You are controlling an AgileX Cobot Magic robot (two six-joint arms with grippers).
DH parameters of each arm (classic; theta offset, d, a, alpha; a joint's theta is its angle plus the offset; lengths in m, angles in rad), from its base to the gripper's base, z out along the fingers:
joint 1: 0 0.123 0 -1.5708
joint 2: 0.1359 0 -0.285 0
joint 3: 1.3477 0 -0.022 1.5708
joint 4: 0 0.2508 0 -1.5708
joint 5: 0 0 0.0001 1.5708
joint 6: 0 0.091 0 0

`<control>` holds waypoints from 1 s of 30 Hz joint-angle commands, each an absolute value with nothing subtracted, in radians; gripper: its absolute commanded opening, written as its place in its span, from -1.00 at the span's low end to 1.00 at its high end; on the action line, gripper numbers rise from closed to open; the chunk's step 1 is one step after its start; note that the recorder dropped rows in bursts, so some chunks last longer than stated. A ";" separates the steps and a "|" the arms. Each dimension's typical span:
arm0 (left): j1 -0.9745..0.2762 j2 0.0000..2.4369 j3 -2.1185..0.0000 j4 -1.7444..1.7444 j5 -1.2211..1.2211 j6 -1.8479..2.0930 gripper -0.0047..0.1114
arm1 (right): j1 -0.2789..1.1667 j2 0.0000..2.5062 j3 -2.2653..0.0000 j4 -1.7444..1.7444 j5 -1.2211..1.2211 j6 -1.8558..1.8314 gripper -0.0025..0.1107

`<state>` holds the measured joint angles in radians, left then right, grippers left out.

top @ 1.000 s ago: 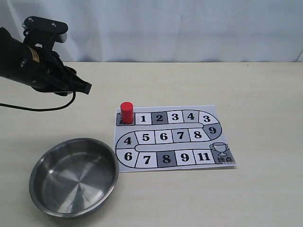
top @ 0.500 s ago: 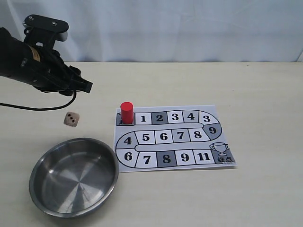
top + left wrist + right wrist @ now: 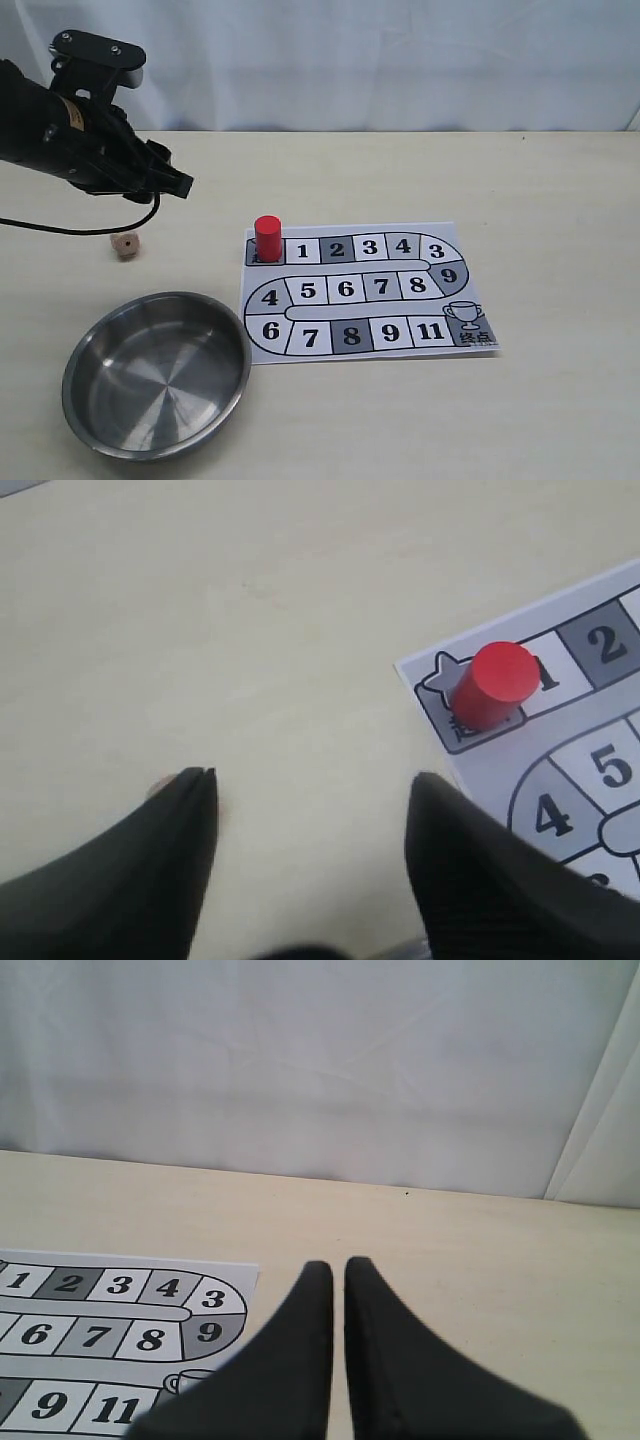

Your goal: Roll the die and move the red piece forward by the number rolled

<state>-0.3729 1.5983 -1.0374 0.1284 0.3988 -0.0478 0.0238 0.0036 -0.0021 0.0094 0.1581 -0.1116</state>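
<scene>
Hovering wide apart and empty, the left fingers (image 3: pixel 170 870) leave the die (image 3: pixel 125 245) free on the bench (image 3: pixel 400 170), left of the red piece (image 3: pixel 267 238) on the board's (image 3: pixel 448 246) start square (image 3: pixel 440 678); right fingers (image 3: pixel 300 1360) closed, idle.

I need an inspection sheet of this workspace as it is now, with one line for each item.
Surface: pale beige table, flat, no spills seen.
Job's things: small pale wooden die lies on the table outside the round steel bowl, which has nothing in it; its pips are too blurred to read. The red cylinder piece stands upright on the star-marked square beside square 1 of the printed number board.
Clutter: nothing seen.
Grippers: left gripper open, holding nothing; right gripper shut, holding nothing.
Cables: black cable hangs from the left arm at the left of the exterior view.
Surroundings: pale cloth backdrop behind the table.
</scene>
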 commanded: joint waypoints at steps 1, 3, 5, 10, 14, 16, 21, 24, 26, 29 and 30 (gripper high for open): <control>-0.371 1.588 -1.043 0.186 0.401 -0.053 0.01 | 0.027 0.000 0.000 0.011 0.161 -0.111 -0.88; -0.371 1.588 -1.043 0.196 0.412 -0.053 0.01 | 0.027 0.000 0.000 0.011 0.161 -0.111 -0.88; -0.371 1.588 -1.043 0.198 0.418 -0.053 0.01 | 0.027 0.000 0.000 0.011 0.161 -0.111 -0.88; -0.371 1.588 -1.043 0.198 0.424 -0.053 0.01 | 0.027 0.000 0.000 0.011 0.161 -0.111 -0.88; -0.371 1.587 -1.043 0.198 0.430 -0.053 0.01 | 0.027 0.000 0.000 0.011 0.161 -0.111 -0.88; -0.371 1.585 -1.043 0.198 0.434 -0.053 0.01 | 0.027 0.000 0.000 0.011 0.161 -0.111 -0.88; -0.371 1.574 -1.048 0.202 0.474 -0.053 0.00 | 0.027 0.000 0.000 0.011 0.161 -0.111 -0.88; -0.371 1.565 -1.079 0.211 0.570 -0.053 -0.17 | 0.027 0.000 0.000 0.011 0.161 -0.111 -0.88; -0.371 1.565 -1.113 0.223 0.646 -0.053 -0.38 | 0.027 0.000 0.000 0.011 0.161 -0.111 -0.88; -0.361 1.565 -1.150 0.232 0.721 -0.053 -0.69 | 0.027 0.000 0.000 0.011 0.161 -0.111 -0.88; -0.357 1.565 -1.157 0.232 0.732 -0.053 -0.79 | 0.027 0.000 0.000 0.011 0.161 -0.111 -0.88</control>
